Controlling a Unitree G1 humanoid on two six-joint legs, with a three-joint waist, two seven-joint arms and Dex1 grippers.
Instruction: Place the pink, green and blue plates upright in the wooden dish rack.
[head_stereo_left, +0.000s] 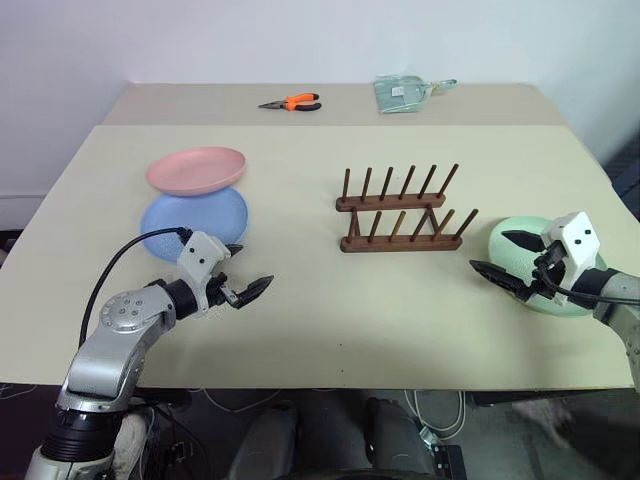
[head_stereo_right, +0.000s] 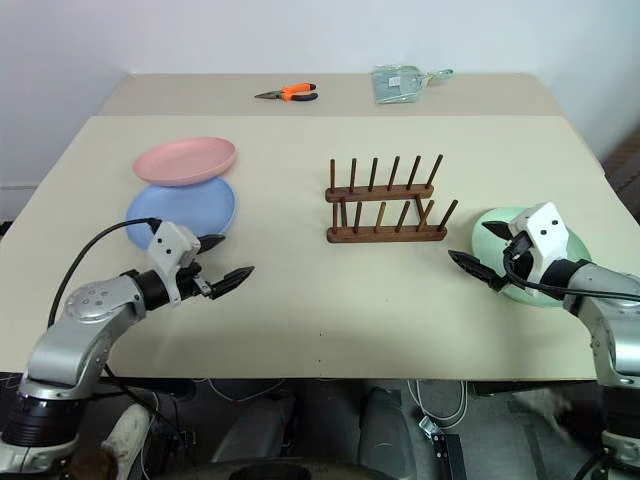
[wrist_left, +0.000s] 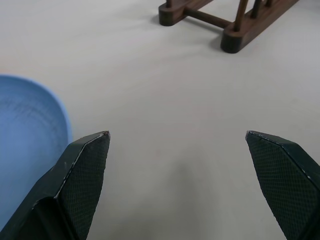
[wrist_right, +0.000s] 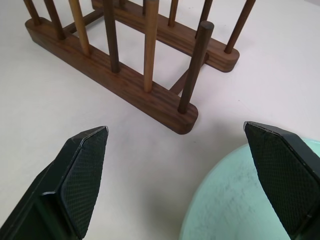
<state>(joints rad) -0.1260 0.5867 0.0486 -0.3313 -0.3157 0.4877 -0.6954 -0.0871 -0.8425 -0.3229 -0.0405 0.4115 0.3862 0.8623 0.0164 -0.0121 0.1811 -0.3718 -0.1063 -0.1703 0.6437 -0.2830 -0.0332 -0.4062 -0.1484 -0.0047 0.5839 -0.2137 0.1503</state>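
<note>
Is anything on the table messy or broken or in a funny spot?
Nothing looks broken or spilled. The pink plate sits partly on top of the blue plate, overlapping its far edge. The orange-handled pliers and a greenish packet lie at the far end, odd company for plates and the dish rack.

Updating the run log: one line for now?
rack: empty | plates: flat on table | left gripper: open | right gripper: open

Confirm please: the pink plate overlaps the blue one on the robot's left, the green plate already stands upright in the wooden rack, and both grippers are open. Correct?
Not quite. The green plate is not in the wooden rack; it lies flat on the table beside the right gripper, as the left eye view shows. The rest holds: the pink plate overlaps the blue one, and the left gripper is open too.
</note>
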